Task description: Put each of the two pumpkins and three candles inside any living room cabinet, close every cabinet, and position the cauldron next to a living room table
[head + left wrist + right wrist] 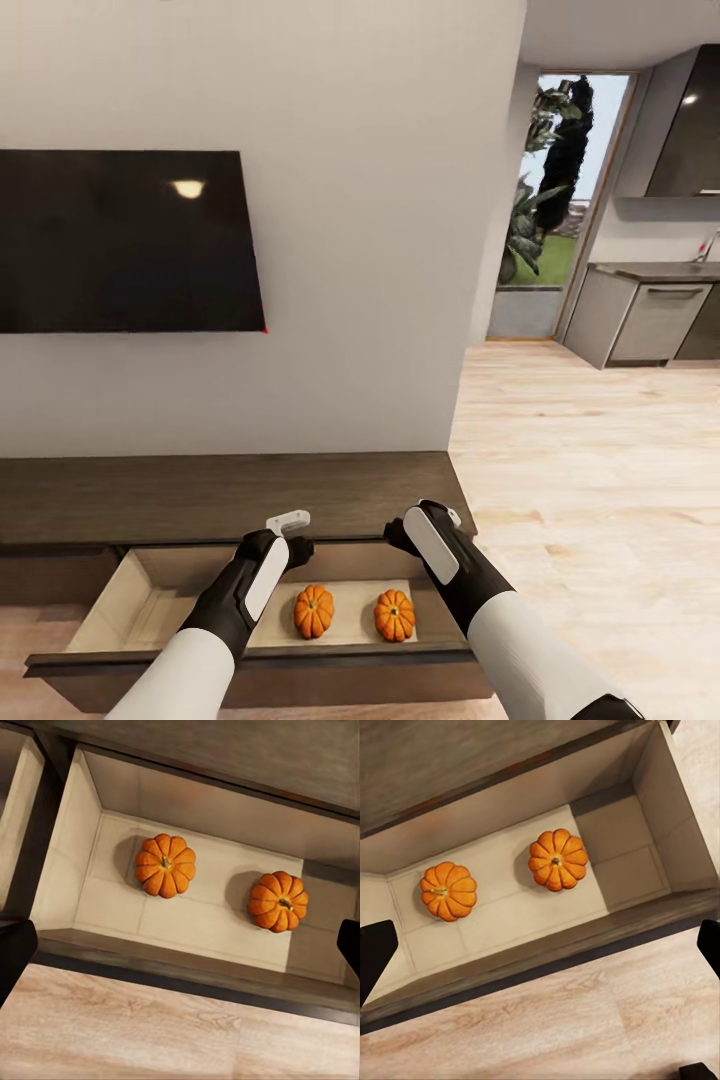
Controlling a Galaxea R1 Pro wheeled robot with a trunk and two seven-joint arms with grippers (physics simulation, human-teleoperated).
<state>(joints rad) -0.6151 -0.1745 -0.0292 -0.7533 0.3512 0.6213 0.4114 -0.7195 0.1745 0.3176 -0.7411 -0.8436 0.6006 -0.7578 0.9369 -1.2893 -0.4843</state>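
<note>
Two pumpkins (313,611) (394,614) are seen apart near the open cabinet (230,495) drawer's right end; both grippers (292,538) (420,520) are held above, spread and empty.

- Left arm: white forearm comes up from bottom left in the head view, black wrist section angled up and inward.
- Left gripper (290,535): pointed forward and down; jaws spread wide, dark fingertips (16,952) sit at opposite edges of the left wrist view, nothing between them.
- Right arm: white forearm enters from bottom right, black wrist angled up and inward, level with the left.
- Right gripper (410,528): jaws also spread wide, fingertips (375,949) at the right wrist view's edges, empty.
</note>
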